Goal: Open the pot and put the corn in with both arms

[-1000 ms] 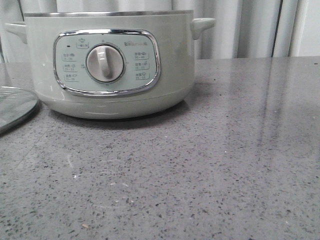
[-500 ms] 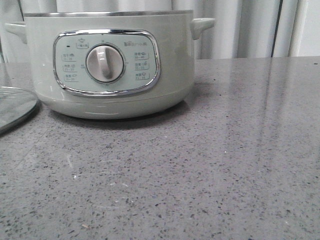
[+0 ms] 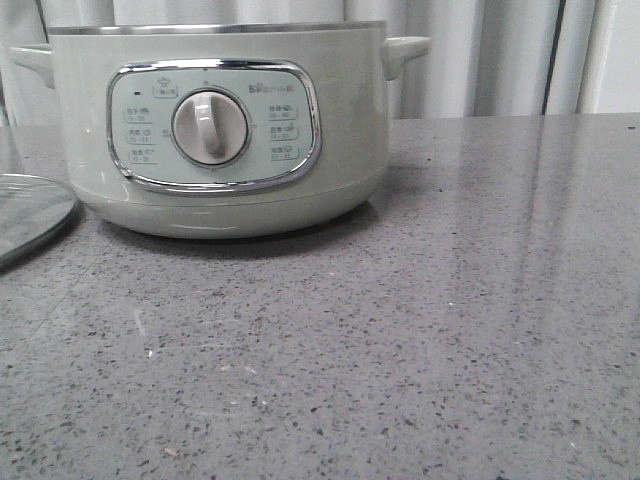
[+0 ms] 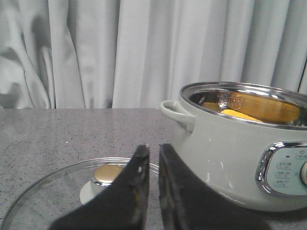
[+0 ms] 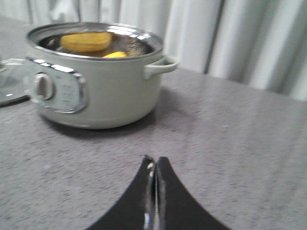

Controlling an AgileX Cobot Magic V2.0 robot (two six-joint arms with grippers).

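The pale grey-green pot (image 3: 220,140) stands open at the back left of the table, its steel rim bare. The yellow corn (image 4: 237,115) lies inside it, mirrored on the steel inner wall; it also shows in the right wrist view (image 5: 115,54). It is hidden in the front view. My left gripper (image 4: 153,147) is shut and empty, with a thin slit between the fingers. It hovers left of the pot (image 4: 230,153), near the lid. My right gripper (image 5: 154,160) is shut and empty, over bare table to the front right of the pot (image 5: 105,96). Neither gripper shows in the front view.
The flat glass lid (image 3: 30,215) lies on the grey speckled table left of the pot, its knob (image 4: 106,173) facing up. Its edge also shows in the right wrist view (image 5: 9,91). A pale curtain (image 3: 500,60) hangs behind the table.
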